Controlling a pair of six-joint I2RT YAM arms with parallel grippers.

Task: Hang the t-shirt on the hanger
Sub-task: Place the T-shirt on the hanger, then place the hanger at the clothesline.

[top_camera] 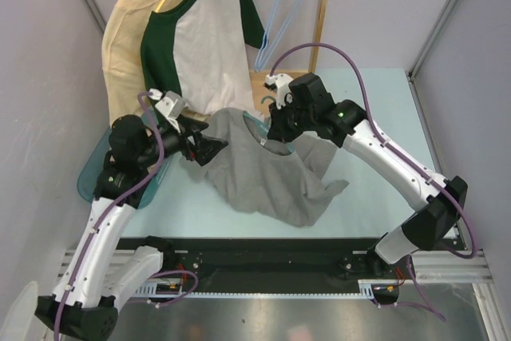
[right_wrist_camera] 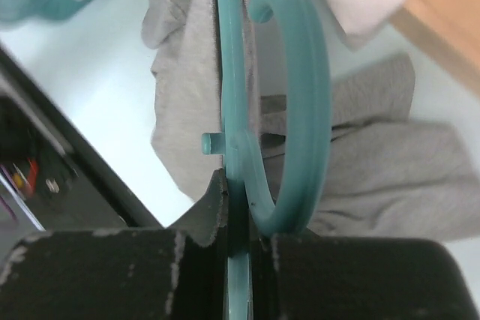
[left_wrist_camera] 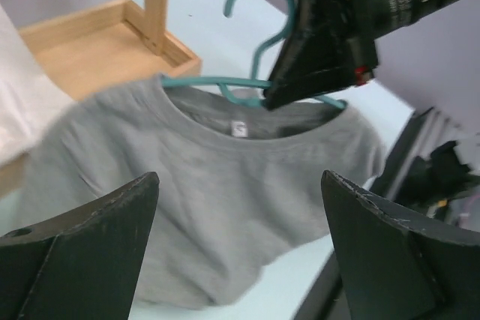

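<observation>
T-shirt sits just right of your left end effector, jaws wide apart; your right end effector is clamped on the hanger, its bar seemingly running crosswise to you.

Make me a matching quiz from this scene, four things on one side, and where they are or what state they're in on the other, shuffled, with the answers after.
Things
1. left gripper
2. right gripper
3. grey t-shirt
4. green-and-white shirt

Places or states
A. hanging on the wooden rack at the back
B. shut on the teal hanger
C. open, holding nothing
D. over the table, the hanger's hook poking out of its collar

Pairs: 1-C, 2-B, 3-D, 4-A
</observation>
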